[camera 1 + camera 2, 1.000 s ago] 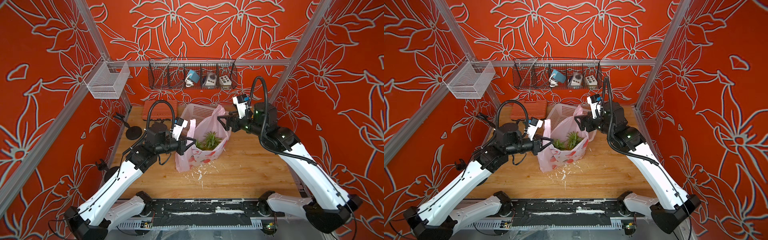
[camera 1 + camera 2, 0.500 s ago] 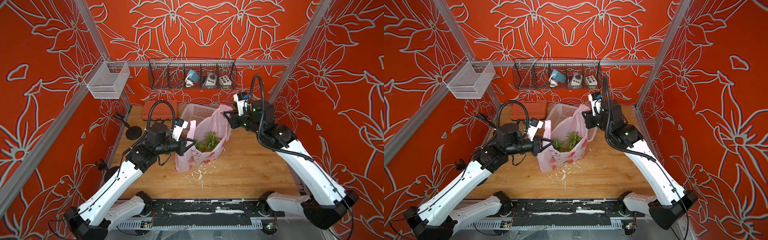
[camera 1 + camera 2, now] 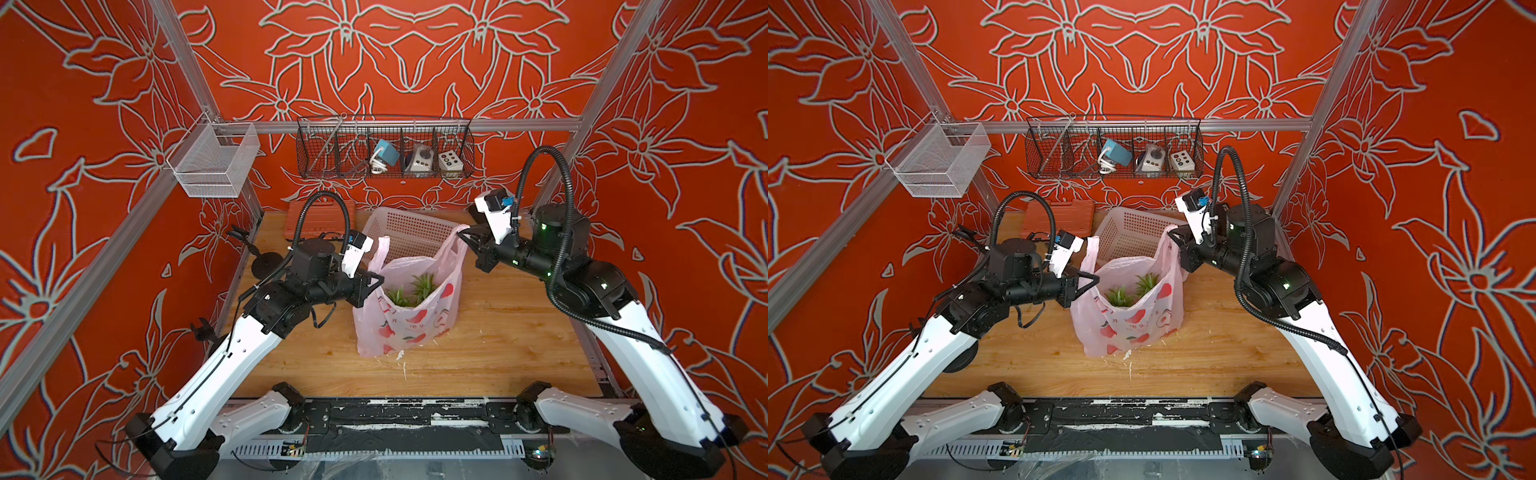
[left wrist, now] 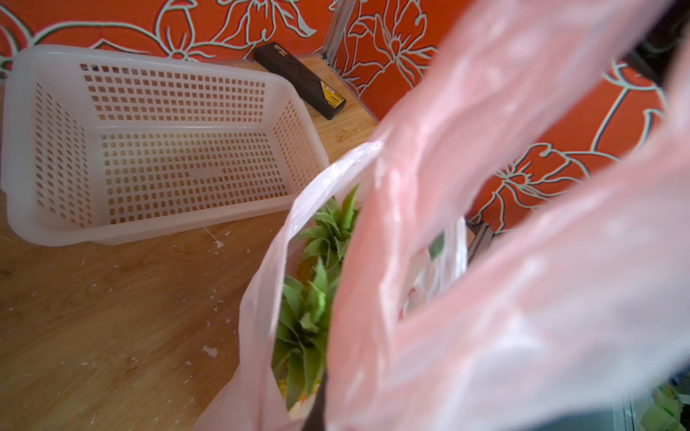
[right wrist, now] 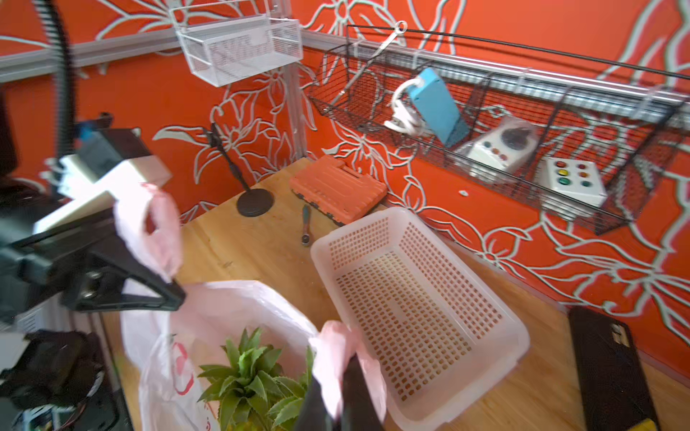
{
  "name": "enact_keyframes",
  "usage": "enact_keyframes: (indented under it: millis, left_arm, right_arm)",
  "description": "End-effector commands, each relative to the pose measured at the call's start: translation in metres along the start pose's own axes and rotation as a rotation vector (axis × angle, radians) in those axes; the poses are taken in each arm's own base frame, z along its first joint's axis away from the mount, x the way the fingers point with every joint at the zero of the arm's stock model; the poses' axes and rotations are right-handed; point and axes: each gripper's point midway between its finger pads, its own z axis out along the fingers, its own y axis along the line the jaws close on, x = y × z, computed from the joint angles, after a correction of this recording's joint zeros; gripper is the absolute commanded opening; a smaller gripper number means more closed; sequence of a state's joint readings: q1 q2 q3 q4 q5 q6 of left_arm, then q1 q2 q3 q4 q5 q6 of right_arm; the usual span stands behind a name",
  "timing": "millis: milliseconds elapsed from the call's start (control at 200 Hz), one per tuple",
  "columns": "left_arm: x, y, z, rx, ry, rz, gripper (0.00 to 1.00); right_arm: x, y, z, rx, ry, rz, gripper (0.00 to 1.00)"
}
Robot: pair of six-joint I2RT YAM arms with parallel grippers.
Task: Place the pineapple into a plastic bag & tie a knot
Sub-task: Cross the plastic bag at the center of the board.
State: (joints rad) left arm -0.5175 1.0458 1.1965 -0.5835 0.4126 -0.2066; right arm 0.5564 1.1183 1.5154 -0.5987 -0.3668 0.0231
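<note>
The pale-pink plastic bag (image 3: 409, 328) (image 3: 1129, 328) stands open on the wooden table. Inside it the pineapple (image 3: 409, 291) (image 3: 1133, 291) (image 5: 254, 373) (image 4: 313, 298) shows green crowns. My left gripper (image 3: 380, 277) (image 3: 1096, 276) (image 5: 175, 294) is shut on the bag's left handle (image 5: 157, 231), which is pulled up. In the left wrist view pink film (image 4: 485, 186) hides most of the jaws. My right gripper (image 3: 461, 235) (image 3: 1172, 237) (image 5: 336, 373) is shut on the right handle (image 5: 332, 347), bunched between its dark fingers (image 5: 358, 388). The handles are apart, and no knot is in view.
A white perforated basket (image 3: 409, 232) (image 5: 410, 298) (image 4: 168, 149) lies just behind the bag. An orange tool case (image 5: 336, 186), a ratchet (image 5: 306, 224) and a black stand (image 5: 254, 201) sit at the back left, a black box (image 5: 612, 365) at the back right. Wire baskets (image 3: 384, 149) hang on the wall.
My right gripper moved in to the bag's right handle and shut on it. The left gripper kept its hold and place.
</note>
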Motion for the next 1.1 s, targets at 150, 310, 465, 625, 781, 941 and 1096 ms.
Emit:
enact_keyframes:
  millis: [150, 310, 465, 625, 781, 941, 1096]
  left_arm:
    - [-0.022, 0.012, 0.022, -0.036, -0.004, 0.014, 0.00]
    - [-0.032, 0.010, 0.035, -0.015, 0.029, 0.016, 0.00]
    - [-0.033, 0.008, 0.043, 0.013, 0.055, 0.019, 0.00]
    - [-0.037, -0.006, 0.042, 0.095, 0.036, 0.076, 0.00]
    - [-0.037, -0.019, 0.036, 0.154, 0.025, 0.168, 0.08]
    - [-0.036, -0.030, 0.030, 0.222, -0.020, 0.250, 0.11]
    - [-0.032, -0.041, 0.025, 0.268, -0.028, 0.287, 0.12]
  right_arm:
    - [-0.038, 0.069, -0.001, -0.463, -0.118, -0.005, 0.00]
    - [-0.041, 0.097, 0.004, -0.654, -0.066, 0.038, 0.00]
    - [-0.031, 0.120, 0.017, -0.710, -0.013, 0.040, 0.00]
    - [-0.017, 0.134, 0.037, -0.754, 0.070, 0.072, 0.00]
    - [-0.015, 0.132, 0.052, -0.741, 0.083, 0.112, 0.00]
    - [-0.015, 0.126, 0.063, -0.708, 0.098, 0.148, 0.00]
    - [-0.007, 0.117, 0.073, -0.640, 0.123, 0.175, 0.00]
